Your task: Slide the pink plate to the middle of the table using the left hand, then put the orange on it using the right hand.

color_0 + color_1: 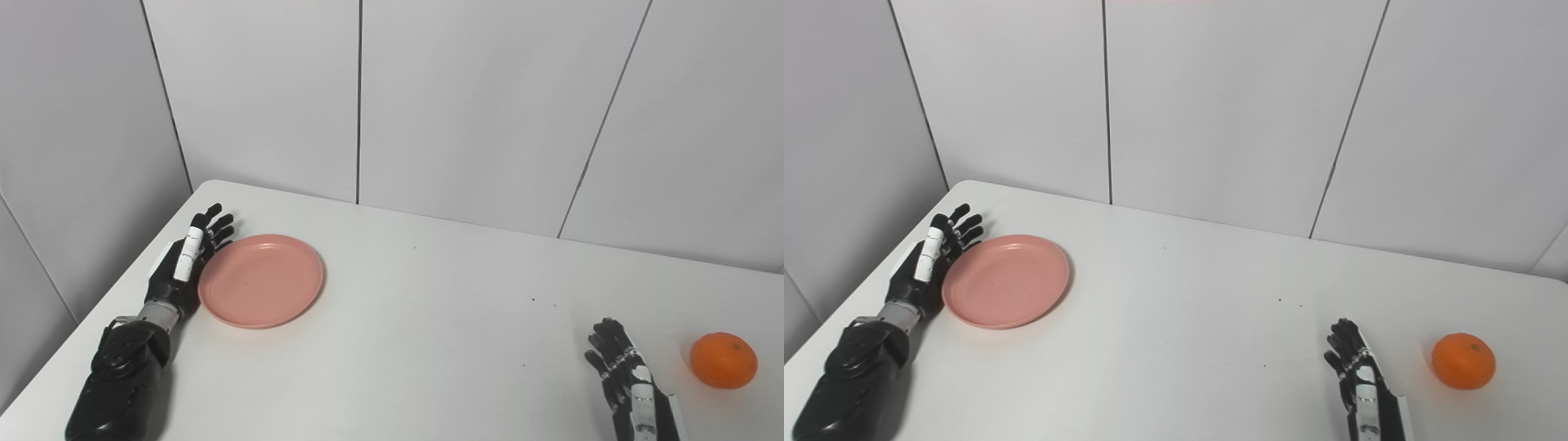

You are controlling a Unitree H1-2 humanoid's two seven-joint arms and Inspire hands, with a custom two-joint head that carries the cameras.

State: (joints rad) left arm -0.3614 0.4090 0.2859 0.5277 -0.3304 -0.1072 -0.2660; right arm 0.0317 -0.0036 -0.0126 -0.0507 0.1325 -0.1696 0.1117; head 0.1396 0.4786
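Pink plate point(261, 280) far left of counter point(429, 318) middle, unslid; left hand point(184, 263) flat against its left rim, fingers spread, holding nothing. Orange point(723, 360) far right; right hand point(625, 373) beside it, empty, fingers apart. Both steps remain.

Bare table point(429, 318) right of the plate point(260, 280), open through to the orange point(723, 360). Left hand point(184, 263) pressed against the plate's left rim. Right hand point(621, 367) between plate and orange, near the orange. Walls close behind the plate.
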